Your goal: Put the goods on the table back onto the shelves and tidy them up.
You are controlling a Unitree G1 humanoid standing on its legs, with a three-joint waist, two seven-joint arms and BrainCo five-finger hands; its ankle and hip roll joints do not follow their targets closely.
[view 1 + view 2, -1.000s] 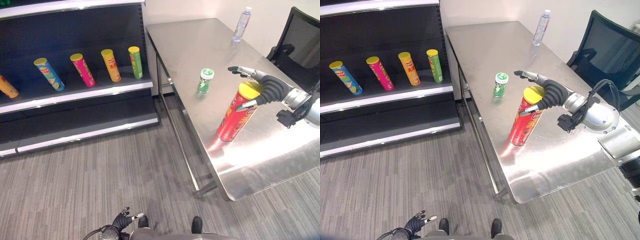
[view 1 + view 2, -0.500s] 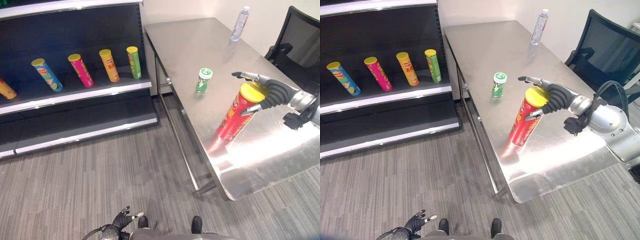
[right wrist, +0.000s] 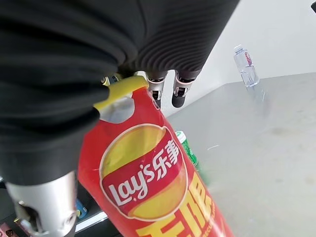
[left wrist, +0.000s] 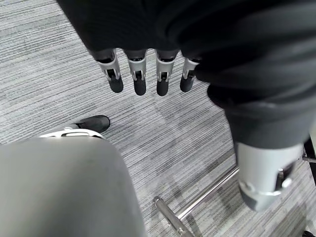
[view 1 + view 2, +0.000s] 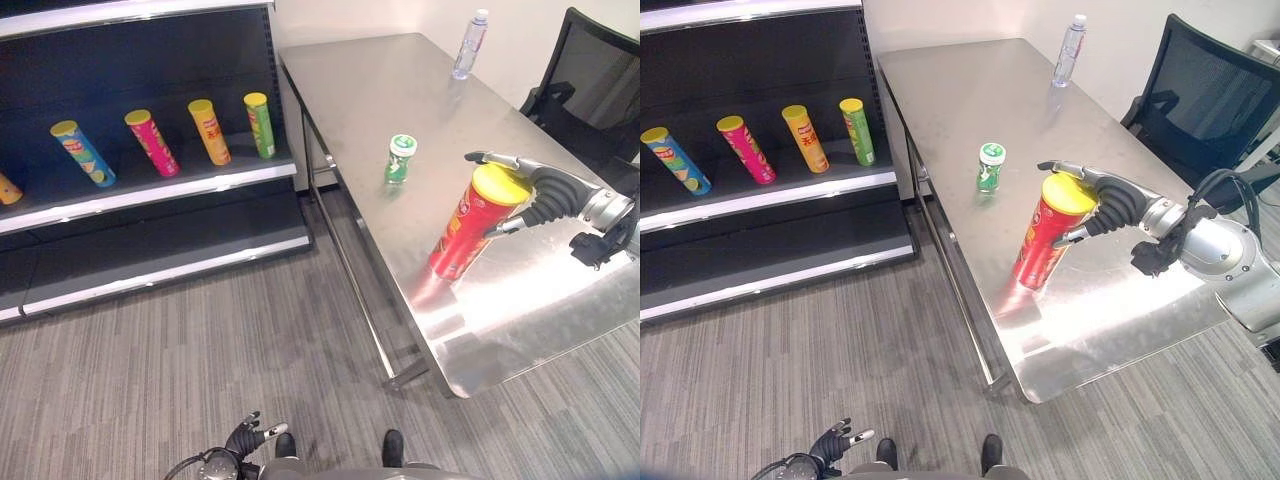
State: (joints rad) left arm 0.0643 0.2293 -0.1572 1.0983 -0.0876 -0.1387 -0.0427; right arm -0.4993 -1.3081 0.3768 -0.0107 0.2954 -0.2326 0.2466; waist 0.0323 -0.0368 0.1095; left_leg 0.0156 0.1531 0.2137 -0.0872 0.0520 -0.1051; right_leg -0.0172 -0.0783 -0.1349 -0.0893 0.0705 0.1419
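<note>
Dark shelving (image 5: pixel 150 185) stands at the left, with five snack tubes on its middle shelf. From the left: an orange tube at the frame edge (image 5: pixel 5 187), a blue tube (image 5: pixel 82 153), a pink tube (image 5: pixel 152 143), an orange-yellow tube (image 5: pixel 208 132) and a green tube (image 5: pixel 259 125). All have yellow lids and stand well apart from one another.

Low in the eye views, the left hand (image 5: pixel 247 439) hangs over grey carpet (image 5: pixel 200 340); its own wrist view shows the fingers (image 4: pixel 139 79) straight and relaxed, holding nothing.

To the right stands a steel table (image 5: pixel 400 90). A small green can (image 5: pixel 399 159) with a white top stands upright near the table's middle. Nearer than it and toward the right, a tall red crisp tube (image 5: pixel 467 223) with a yellow lid stands on the table, leaning slightly. The right hand (image 5: pixel 535 195) sits at the tube's top: fingers reach over the far side of the lid, thumb at the near side just below it. It brackets the tube; whether it grips firmly cannot be told.

A clear water bottle (image 5: pixel 468 45) stands at the table's far edge. A black mesh chair (image 5: pixel 590 80) stands beside the table at the right.
</note>
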